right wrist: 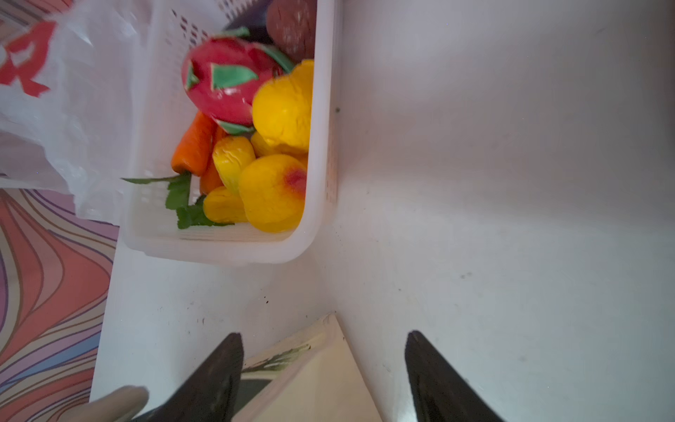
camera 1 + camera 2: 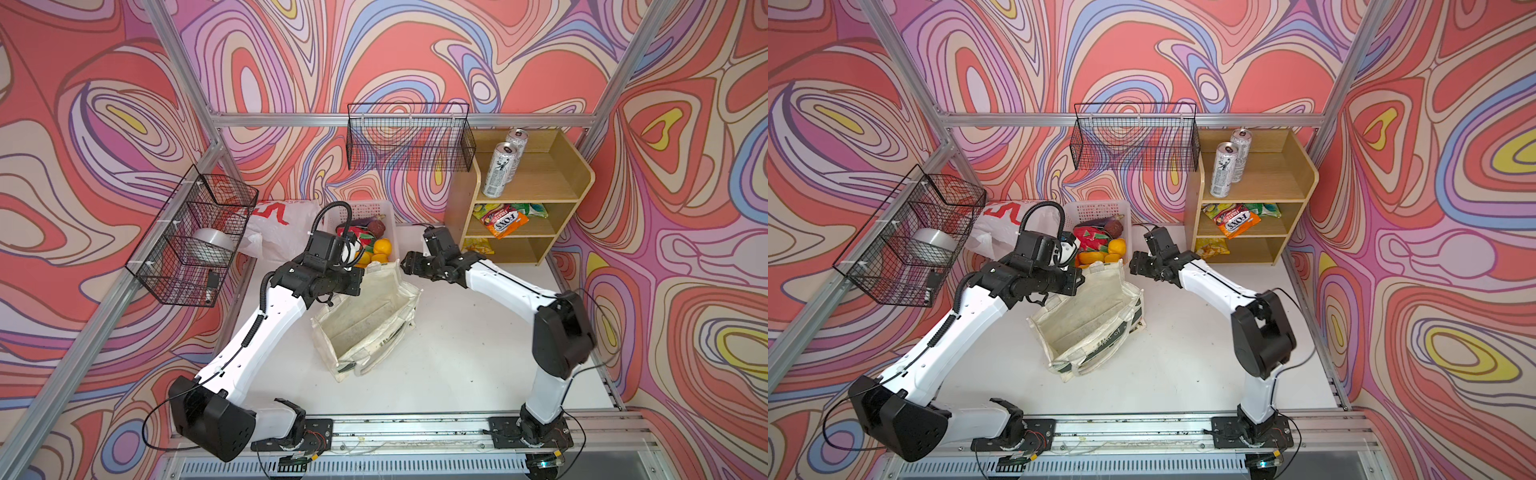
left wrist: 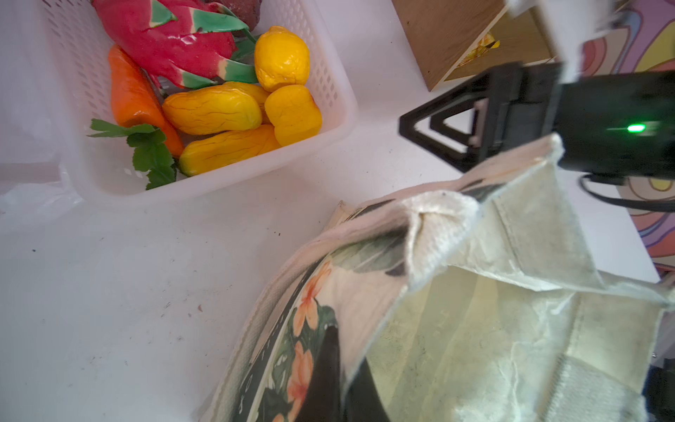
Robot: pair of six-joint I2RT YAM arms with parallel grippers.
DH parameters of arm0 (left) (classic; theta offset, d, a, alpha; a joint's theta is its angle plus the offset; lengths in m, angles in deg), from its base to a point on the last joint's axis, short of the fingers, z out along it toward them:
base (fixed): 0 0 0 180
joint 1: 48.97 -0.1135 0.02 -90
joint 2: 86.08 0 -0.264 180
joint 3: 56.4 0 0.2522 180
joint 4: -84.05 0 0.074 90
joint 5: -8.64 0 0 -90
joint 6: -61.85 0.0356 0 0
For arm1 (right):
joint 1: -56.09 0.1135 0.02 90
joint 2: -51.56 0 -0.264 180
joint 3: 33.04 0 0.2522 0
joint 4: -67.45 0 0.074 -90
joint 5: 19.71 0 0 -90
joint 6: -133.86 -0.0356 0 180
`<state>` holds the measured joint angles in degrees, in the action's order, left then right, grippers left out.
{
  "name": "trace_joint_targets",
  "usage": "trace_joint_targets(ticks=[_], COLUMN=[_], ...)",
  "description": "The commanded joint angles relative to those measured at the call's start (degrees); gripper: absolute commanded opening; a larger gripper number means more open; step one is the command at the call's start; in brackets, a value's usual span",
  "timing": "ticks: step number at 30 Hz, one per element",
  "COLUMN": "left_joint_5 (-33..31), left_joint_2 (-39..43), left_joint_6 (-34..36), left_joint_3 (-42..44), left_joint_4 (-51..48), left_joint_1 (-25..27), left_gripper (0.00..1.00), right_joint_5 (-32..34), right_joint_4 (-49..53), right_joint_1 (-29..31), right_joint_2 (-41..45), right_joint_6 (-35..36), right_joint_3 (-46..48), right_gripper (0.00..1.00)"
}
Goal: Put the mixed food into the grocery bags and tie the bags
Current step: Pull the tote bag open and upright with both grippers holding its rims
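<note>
Canvas tote (image 2: 370, 328) sits open-mouthed at centre frame in both top views. Left claw (image 2: 357, 284) is clamped on its upper-left rim; right claw (image 1: 324, 338) gapes over the upper corner. Best to close there on one fabric layer, then draw apart gently. Toy produce (image 2: 382, 246) waits in the white basket (image 2: 365, 204) just above.

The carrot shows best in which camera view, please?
Left wrist view: the carrot lies nearly whole, leaves included. The right wrist view shows it partly under the dragon fruit; both top views barely show it.
</note>
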<state>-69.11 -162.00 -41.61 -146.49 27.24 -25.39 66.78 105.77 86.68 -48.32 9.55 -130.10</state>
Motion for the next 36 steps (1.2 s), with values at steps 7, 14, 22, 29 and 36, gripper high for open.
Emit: trace_joint_targets(ticks=[7,14,22,29,36], left_joint_5=[7.39,0.84,-2.57,-3.55,-0.27], left_joint_2=[-0.97,-2.2,-4.73,-4.57,1.54], left_joint_6=[-11.09,-15.79,-18.36,-19.0,-26.87], left_joint_3=[-0.95,0.42,0.41,0.49,4.76], left_joint_4=[11.29,14.61,16.5,16.86,18.5], left_joint_1=[-0.11,-0.11,-0.14,-0.26,-5.92], left_gripper=[0.0,0.0,0.0,0.0,0.0], right_joint_5=[2.68,2.14,4.19,4.39,0.82], right_joint_4=[7.78,7.59,0.63,-3.09,7.14], right_joint_1=[0.3,8.05,19.88,20.74,13.41], right_joint_2=[23.32,32.74,28.12,18.82,20.1], right_joint_6=[-2.89,-12.56,-18.5,-18.57,-4.7], right_joint_3=[8.47,16.45,20.27,18.71,11.64], right_gripper=[0.74,0.73,0.74,0.71,0.02])
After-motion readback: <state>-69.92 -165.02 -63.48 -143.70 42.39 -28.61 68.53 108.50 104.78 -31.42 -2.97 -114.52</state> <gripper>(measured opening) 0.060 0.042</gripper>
